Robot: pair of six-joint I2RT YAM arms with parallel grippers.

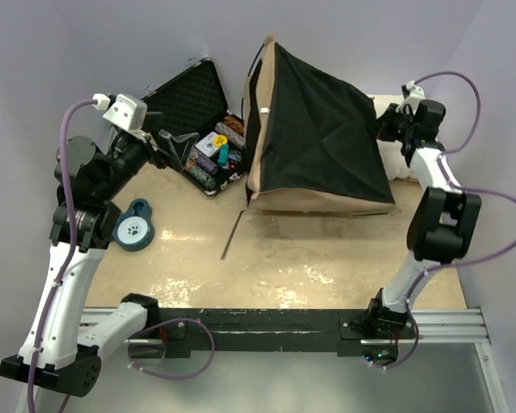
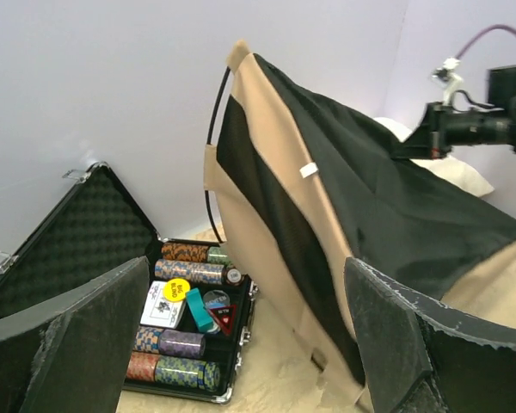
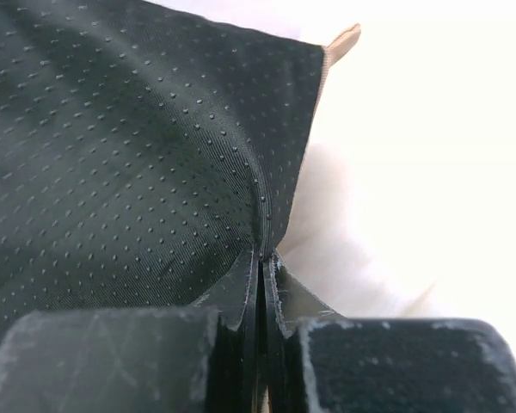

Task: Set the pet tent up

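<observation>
1. The tan canvas pet tent (image 1: 318,129) with its black floor panel hides most of the white fluffy pillow (image 2: 461,177) behind it.
2. The right gripper (image 3: 260,258) pinches dotted black fabric. Its finger bases are cut off by the bottom edge, and the background is washed out.
3. The left gripper (image 2: 248,267) has its spread fingers (image 2: 77,335) cropped at the bottom edge. One covers a corner of the open black foam-lined case (image 2: 86,228).
4. The thin dark stick (image 1: 232,234) on the table is too small to identify.
5. The small white label (image 2: 308,169) is unreadable.

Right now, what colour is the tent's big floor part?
Black with tiny raised dots; the floor panel shows best in the right wrist view.
</observation>
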